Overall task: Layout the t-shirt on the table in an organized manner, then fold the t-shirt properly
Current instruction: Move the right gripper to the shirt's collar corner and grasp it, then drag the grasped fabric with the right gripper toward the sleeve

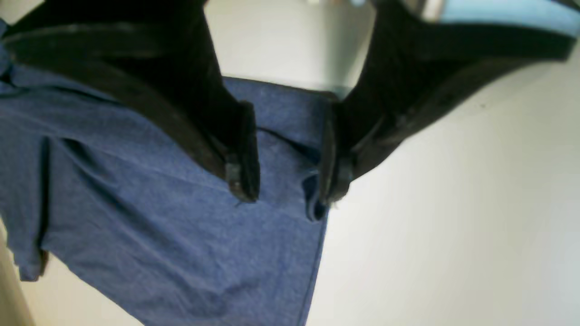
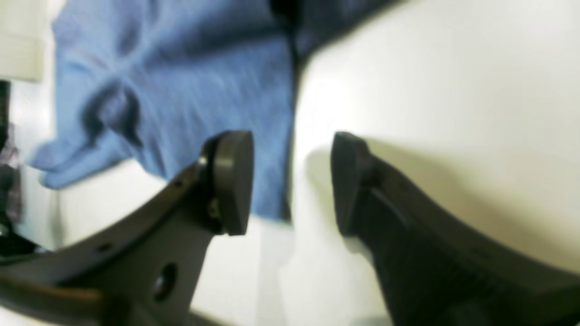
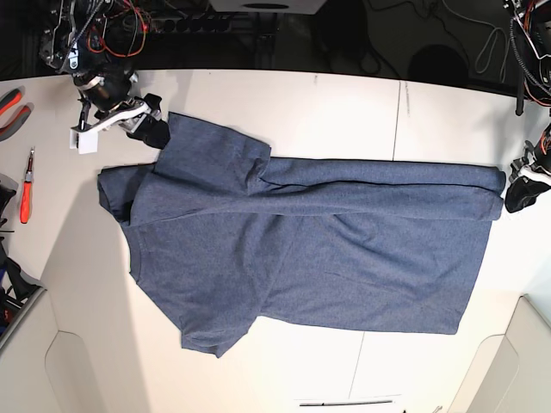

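Right gripper (image 3: 146,122) sits at the far left of the base view, jaws standing apart and holding nothing; in its wrist view the shirt (image 3: 301,249) edge runs up between the two pads (image 2: 233,181), cloth lying under one pad and bare table (image 2: 430,90) under the other. The shirt lies spread lengthwise across the table (image 3: 344,95), plain side up, one long strip of its far edge doubled over onto the body, a sleeve sticking out toward the near side. Left gripper (image 1: 287,181) is at the far right, at the end of that doubled strip; its jaws are set fairly narrow, straddling a small pucker of hem. The cloth is not pinched, since a gap shows between the fingertips (image 1: 244,181). Judged step: right gripper taking the loose flap at the far left to fold it in, while the left gripper waits. To do it well, the right gripper should close squarely over both layers at the flap's corner, not the top layer only, then lift it level so the flap stays taut and the fold lands parallel to the near edge.
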